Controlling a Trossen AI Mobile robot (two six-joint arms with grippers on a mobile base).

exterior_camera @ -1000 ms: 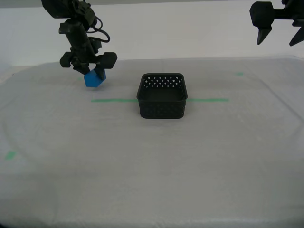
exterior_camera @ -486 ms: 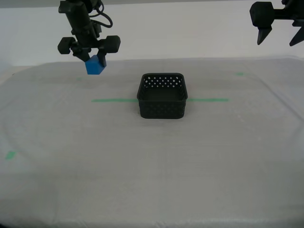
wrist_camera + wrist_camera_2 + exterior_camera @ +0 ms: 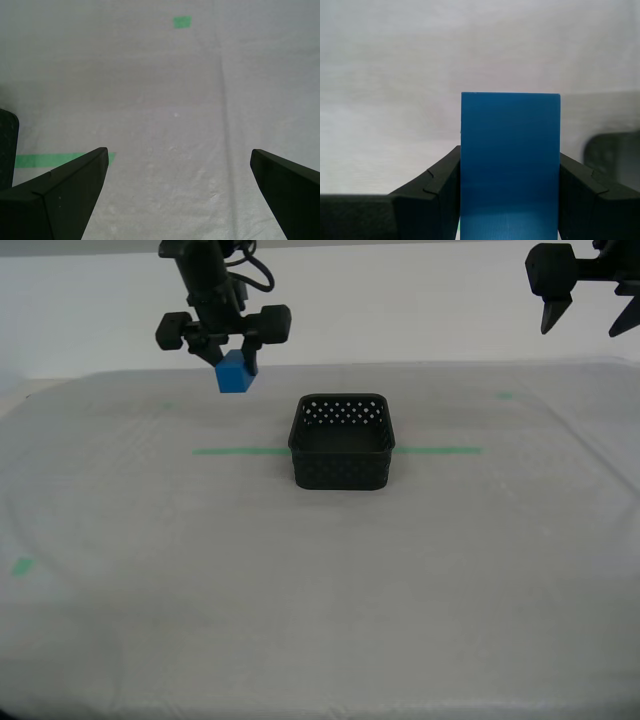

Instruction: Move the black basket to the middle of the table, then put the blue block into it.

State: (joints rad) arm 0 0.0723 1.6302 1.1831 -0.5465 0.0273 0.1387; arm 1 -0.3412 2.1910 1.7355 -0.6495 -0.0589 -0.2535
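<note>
The black basket (image 3: 341, 441) stands on the table (image 3: 320, 590) near its middle, on the green tape line, with nothing visible inside. My second gripper (image 3: 233, 362) hangs in the air toward the exterior view's left of the basket, shut on the blue block (image 3: 235, 372). In the second wrist view the blue block (image 3: 510, 165) fills the space between both black fingers (image 3: 437, 192), and a blurred corner of the basket (image 3: 615, 157) shows at the edge. My first gripper (image 3: 587, 318) is held high at the exterior view's top right, open and empty; its fingers (image 3: 60, 192) stand wide apart over bare sheeting.
A green tape line (image 3: 240, 451) runs across the table under the basket, also seen as tape (image 3: 47, 160) in the first wrist view. Small green marks lie at the exterior view's left (image 3: 20, 566) and far right (image 3: 505, 395).
My second gripper has carried the blue block up off the table and toward the exterior view's right, closer to the basket. The first gripper and the basket have not moved.
</note>
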